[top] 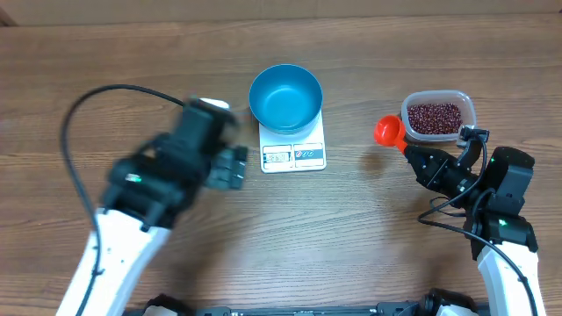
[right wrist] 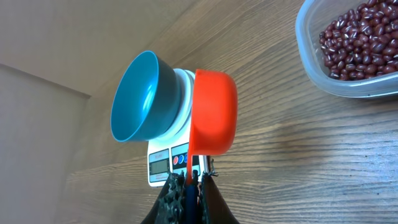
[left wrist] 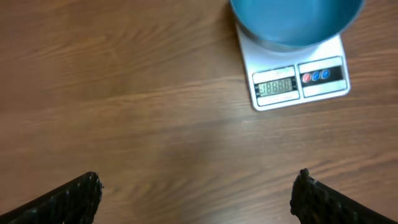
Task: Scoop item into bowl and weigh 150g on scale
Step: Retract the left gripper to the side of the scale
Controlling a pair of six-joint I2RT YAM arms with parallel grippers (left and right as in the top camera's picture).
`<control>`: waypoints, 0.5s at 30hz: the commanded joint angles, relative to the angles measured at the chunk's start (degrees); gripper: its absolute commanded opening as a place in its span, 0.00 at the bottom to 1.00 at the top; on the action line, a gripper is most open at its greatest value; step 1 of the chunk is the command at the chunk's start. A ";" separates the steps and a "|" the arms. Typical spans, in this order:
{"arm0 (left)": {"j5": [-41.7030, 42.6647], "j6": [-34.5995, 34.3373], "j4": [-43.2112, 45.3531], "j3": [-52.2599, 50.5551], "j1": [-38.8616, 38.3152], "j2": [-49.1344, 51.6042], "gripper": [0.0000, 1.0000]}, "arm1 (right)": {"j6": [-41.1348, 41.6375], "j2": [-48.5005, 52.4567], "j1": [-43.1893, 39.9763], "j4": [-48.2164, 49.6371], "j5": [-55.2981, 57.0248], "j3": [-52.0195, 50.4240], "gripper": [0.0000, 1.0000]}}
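Wood-grain brown tabletop [top: 351,246], seen from above. Small dark red-maroon beans [top: 435,118] fill a clear rounded-rectangular plastic tub [top: 470,110] toward the right edge. Just beside its left wall is a small red-orange plastic measuring cup [top: 389,132], its handle clenched in the right gripper [top: 410,150]. Near the middle, an empty round deep blue plastic bowl [top: 285,96] sits on a small white rectangular kitchen scale [top: 294,156]. The left gripper [top: 239,167], spread wide and holding nothing, is beside the scale's left edge. Scooping well likely means dipping the cup's mouth into the beans, then levelling it before carrying.

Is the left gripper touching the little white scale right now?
Apart. The left wrist view shows it: the left gripper hangs open at the bottom edge, with a stretch of bare table between it and the scale.
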 commanded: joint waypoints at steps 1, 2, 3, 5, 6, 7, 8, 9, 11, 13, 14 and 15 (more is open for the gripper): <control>24.15 22.01 0.02 3.48 9.01 -3.30 1.00 | -0.92 -0.72 -0.22 -0.11 0.55 1.64 0.04; 29.70 27.82 -0.28 3.50 11.43 -3.87 1.00 | -0.92 -0.72 -0.24 -0.44 0.52 1.64 0.03; 32.39 30.69 -0.74 3.50 12.83 -4.20 1.00 | -0.92 -0.72 -0.24 -0.85 0.52 1.64 0.04; 34.47 33.94 -2.19 3.48 15.10 -4.70 1.00 | -0.92 -0.72 -0.22 -1.97 0.55 1.64 0.03; 34.21 33.92 -2.91 3.48 15.47 -4.74 1.00 | -1.03 -0.72 -0.24 -2.32 0.52 1.64 0.04; 33.70 33.90 -3.45 3.48 15.65 -4.72 1.00 | -1.16 -0.72 -0.22 -2.67 0.55 1.64 0.03; 32.20 33.88 -5.03 3.43 15.63 -4.55 1.00 | -1.14 -0.72 -0.22 -2.67 0.55 1.64 0.04; 31.52 33.86 -6.29 3.43 15.63 -4.39 1.00 | -1.14 -0.72 -0.22 -2.62 0.55 1.64 0.04; 31.76 33.86 -7.89 3.39 15.56 -4.00 1.00 | -1.14 -0.72 -0.22 -2.64 0.55 1.64 0.04; 31.80 33.88 -7.85 3.34 15.52 -3.50 1.00 | -1.11 -0.72 -0.22 -2.69 0.50 1.64 0.04; 31.80 33.90 -7.06 3.34 15.52 -3.08 1.00 | -1.14 -0.72 -0.22 -2.69 0.52 1.64 0.04; 31.95 33.70 -6.54 3.34 15.52 -2.89 1.00 | -1.14 -0.72 -0.22 -2.69 0.52 1.64 0.04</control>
